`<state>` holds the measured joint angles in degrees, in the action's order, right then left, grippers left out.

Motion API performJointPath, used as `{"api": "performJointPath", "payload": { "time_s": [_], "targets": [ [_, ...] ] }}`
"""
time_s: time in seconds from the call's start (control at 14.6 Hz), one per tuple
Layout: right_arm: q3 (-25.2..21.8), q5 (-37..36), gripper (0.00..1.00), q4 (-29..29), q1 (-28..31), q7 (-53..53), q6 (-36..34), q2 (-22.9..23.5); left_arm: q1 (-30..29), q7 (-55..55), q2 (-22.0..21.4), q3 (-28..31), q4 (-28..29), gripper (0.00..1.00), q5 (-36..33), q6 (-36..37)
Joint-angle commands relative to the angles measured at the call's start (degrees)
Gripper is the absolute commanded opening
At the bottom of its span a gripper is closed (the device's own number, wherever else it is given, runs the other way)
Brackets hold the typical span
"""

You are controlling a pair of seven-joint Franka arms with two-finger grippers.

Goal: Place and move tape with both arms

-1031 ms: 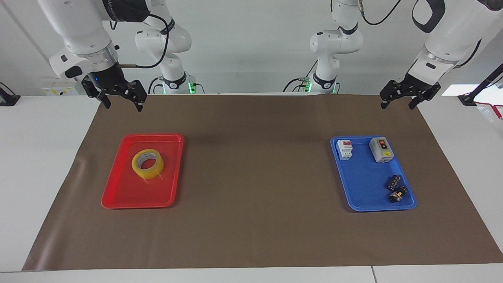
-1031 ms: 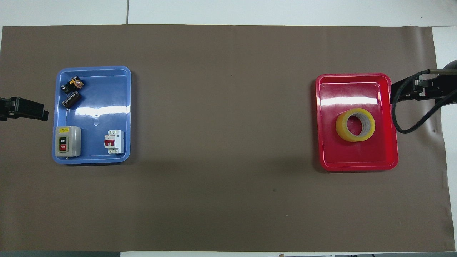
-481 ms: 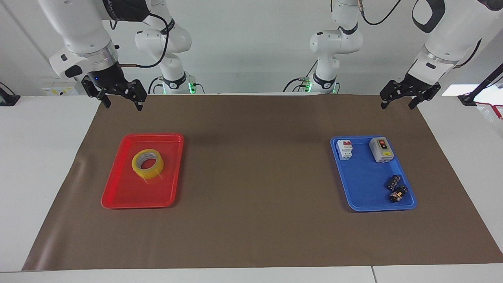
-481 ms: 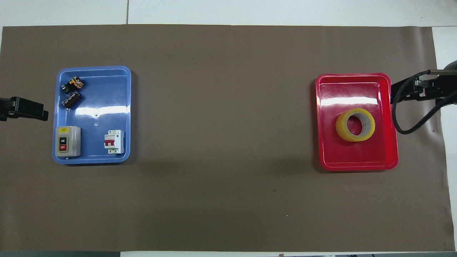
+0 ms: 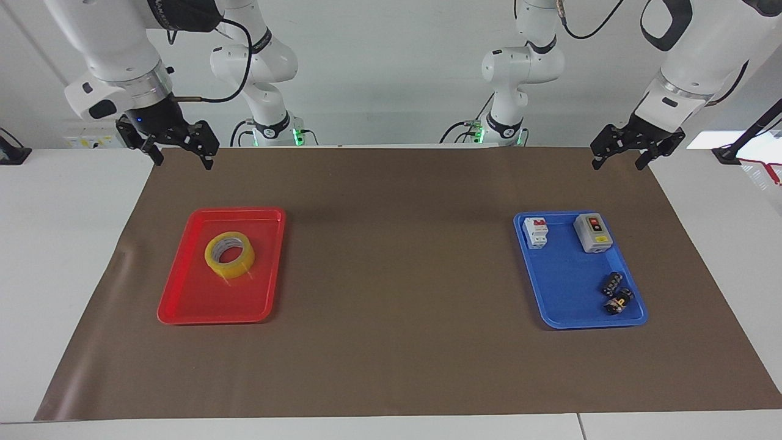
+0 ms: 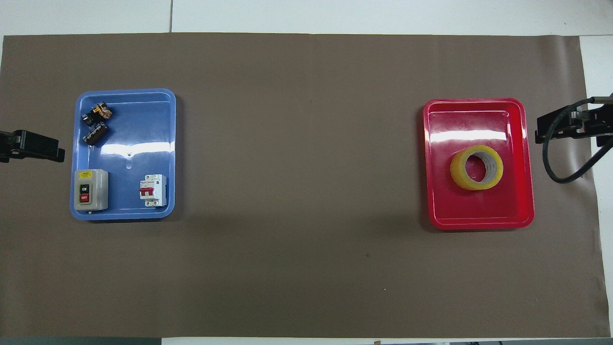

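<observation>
White wall, arm bases (image 5: 269, 122) visible from facing view only

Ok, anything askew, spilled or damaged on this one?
Nothing stands out. The tape roll lies flat in the red tray; the circuit breaker, switch box and two black connectors sit inside the blue tray, both trays square on the mat.

I see translucent yellow tape (image 5: 230, 255) with a white core on a glossy red tray (image 5: 183, 299), all on a plain brown mat (image 5: 397, 275) over a white table (image 5: 61, 232). Blue tray (image 5: 562, 305) holds a white circuit breaker (image 5: 536, 232) with red toggles, a grey switch box (image 5: 592, 232) with black ON and red OFF buttons plus a yellow label, and two black connectors (image 5: 616, 293), one with yellow-orange bits. Arms are white with grey caps and black cables; right gripper (image 5: 179, 157) and left gripper (image 5: 619, 161) are black.
</observation>
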<state>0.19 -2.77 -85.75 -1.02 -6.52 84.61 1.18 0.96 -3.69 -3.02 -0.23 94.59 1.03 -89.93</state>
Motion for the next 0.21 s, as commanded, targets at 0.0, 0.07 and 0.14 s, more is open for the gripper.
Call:
{"api": "performJointPath", "payload": {
  "time_s": [0.0, 0.07, 0.14],
  "targets": [
    [0.3, 0.9, 1.00, -2.0, 0.6, 1.1, 0.1, -1.6, -0.5, 0.2, -0.7, -0.3, 0.6, 1.00, -1.1, 0.3],
    [0.3, 0.9, 1.00, -2.0, 0.5, 1.0, 0.1, -1.7, -0.5, 0.2, -0.7, -0.3, 0.6, 1.00, -1.1, 0.3],
    [0.3, 0.9, 1.00, -2.0, 0.5, 1.0, 0.1, -1.7, -0.5, 0.2, -0.7, -0.3, 0.6, 1.00, -1.1, 0.3]
  ]
}}
